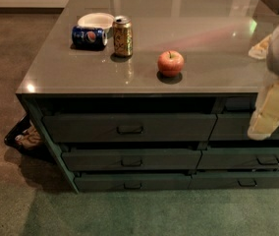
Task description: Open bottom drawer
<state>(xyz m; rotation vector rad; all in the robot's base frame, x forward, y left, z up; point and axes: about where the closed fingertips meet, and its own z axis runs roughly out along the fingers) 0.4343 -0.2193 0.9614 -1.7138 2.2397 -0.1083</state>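
Observation:
The bottom drawer is the slimmest dark grey-green front at the foot of the left stack, with a small centre pull. It looks closed. Above it are two taller drawers with the same pull. My gripper shows at the right edge as a pale, cream-coloured shape hanging in front of the right-hand stack, level with the top drawer. It is well up and to the right of the bottom drawer's pull.
On the counter top stand a red apple, an upright gold can, a blue can on its side and a white bowl. A dark bag lies on the floor left of the cabinet. Green floor lies in front.

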